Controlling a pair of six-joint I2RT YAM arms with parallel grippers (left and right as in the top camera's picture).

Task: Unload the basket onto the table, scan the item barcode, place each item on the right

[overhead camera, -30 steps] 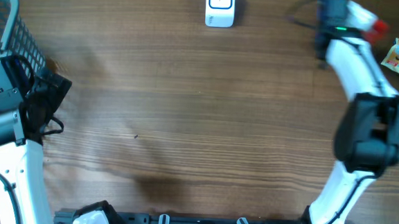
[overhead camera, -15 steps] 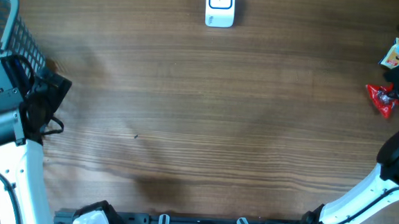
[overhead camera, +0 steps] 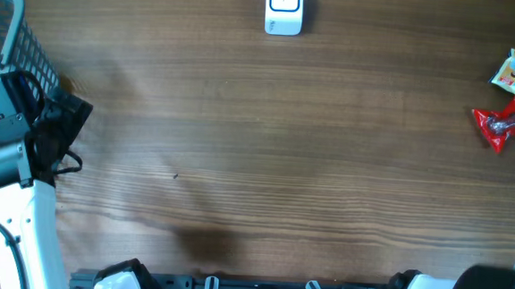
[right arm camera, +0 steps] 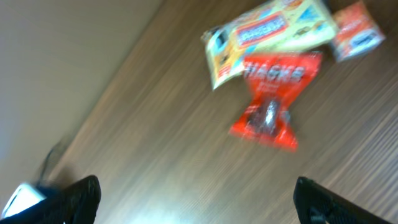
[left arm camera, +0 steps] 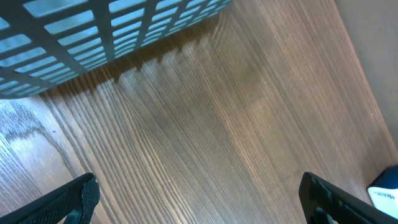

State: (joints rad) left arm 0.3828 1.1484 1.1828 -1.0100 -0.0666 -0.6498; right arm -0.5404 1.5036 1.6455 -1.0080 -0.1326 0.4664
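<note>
The right gripper [right arm camera: 196, 200] is spread wide in its own wrist view, one fingertip at each lower corner of the picture, with only bare wooden table [right arm camera: 155, 155] between them. Just beyond it the red packet [right arm camera: 270, 102] lies flat on the wood with nothing gripping it. Its upper edge meets a yellow packet [right arm camera: 267, 34], and a small orange packet [right arm camera: 356, 31] lies just beside that one. This view is blurred, so no barcode can be made out. The left gripper [left arm camera: 199, 200] is also spread wide and holds nothing, pointing down at bare wood just beside the blue-grey mesh basket [left arm camera: 93, 37]. From overhead, the basket stands at the far left corner of the table, and the red packet lies close to the right edge, well apart from the left arm. At the far edge, near the middle, stands the white scanner [overhead camera: 284, 10], well apart from the packets and from both arms.
</note>
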